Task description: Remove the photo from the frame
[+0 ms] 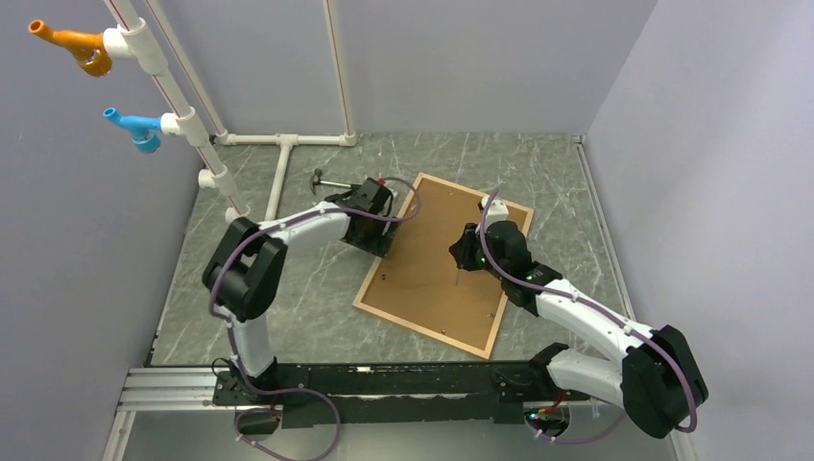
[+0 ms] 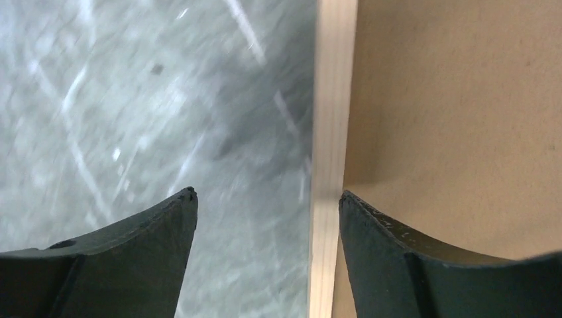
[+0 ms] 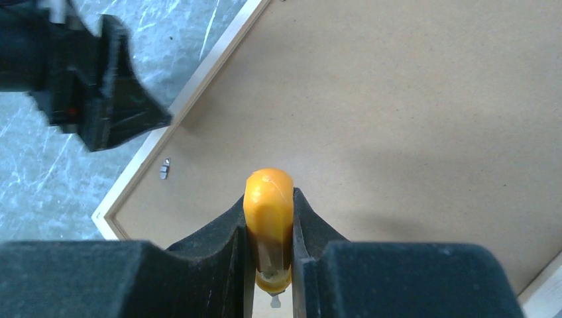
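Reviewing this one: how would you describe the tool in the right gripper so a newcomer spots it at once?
On the grey marbled table lies the frame, brown back up. Over its middle the right gripper is shut on the orange-handled tool, its thin shaft pointing down. Nothing else above the frame is orange; the left gripper is open and empty.

Frame (image 2: 328, 132) lay flat on the counter (image 1: 317, 307), skewed, mid-scene, with the photo (image 1: 432, 259) inside it, back up. Left jaws straddled the frame's left rail, one over counter, one over photo. Right jaws hung above photo's middle, clamped on a tool (image 3: 268, 199). Hammer (image 1: 326, 181) lay behind the left arm; pipe rack (image 1: 283, 163) stood back left.
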`<state>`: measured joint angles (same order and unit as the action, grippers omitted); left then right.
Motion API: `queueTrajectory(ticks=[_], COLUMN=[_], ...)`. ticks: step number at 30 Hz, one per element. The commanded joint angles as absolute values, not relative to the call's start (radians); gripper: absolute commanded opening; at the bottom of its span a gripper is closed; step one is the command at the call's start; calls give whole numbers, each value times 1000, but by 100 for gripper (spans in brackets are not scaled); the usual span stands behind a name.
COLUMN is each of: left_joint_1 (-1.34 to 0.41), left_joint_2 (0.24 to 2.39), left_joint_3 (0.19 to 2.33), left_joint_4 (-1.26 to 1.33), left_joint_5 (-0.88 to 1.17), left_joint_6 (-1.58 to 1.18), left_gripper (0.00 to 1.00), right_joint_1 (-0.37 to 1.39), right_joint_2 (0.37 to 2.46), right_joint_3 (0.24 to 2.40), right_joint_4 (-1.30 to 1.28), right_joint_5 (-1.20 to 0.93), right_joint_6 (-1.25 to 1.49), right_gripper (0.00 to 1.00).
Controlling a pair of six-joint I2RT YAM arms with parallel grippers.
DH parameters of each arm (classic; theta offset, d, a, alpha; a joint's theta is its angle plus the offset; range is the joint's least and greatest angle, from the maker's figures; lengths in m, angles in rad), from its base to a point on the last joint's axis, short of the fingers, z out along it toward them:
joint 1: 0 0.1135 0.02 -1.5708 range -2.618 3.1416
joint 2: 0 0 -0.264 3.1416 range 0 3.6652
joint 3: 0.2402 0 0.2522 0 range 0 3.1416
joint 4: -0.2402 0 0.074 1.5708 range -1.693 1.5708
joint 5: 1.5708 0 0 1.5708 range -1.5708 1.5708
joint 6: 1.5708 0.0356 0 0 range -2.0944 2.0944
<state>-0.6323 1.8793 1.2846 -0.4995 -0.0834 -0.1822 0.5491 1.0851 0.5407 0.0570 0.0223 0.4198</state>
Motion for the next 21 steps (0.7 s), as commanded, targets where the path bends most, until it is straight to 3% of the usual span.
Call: queueTrajectory(ticks=[1,5,9,17,21], left_joint_1=[-621,-622,-645,-730,-782], left_joint_2=[1649,1525,1426,1109,1069], left_joint_3=[1213,1164,1087,685,614], left_joint_4=[-566,-663,-723,-532,-466], left_joint_5=[-113,-105,-115,-32,-54], left_joint_6=[-320,-544,-736,-1439,-1656], left_gripper=[83,78,79,82,82], right_joint_1=[542,540,539,538,538], right_joint_2=[1038,999,998,946,937], right_joint_3=[512,469,462,409,397], right_joint_4=[137,191,188,233,242], right_joint_5=[70,55,26,10,5], right_joint_6=[396,393,390,390,396], right_gripper=[0,0,0,0,0])
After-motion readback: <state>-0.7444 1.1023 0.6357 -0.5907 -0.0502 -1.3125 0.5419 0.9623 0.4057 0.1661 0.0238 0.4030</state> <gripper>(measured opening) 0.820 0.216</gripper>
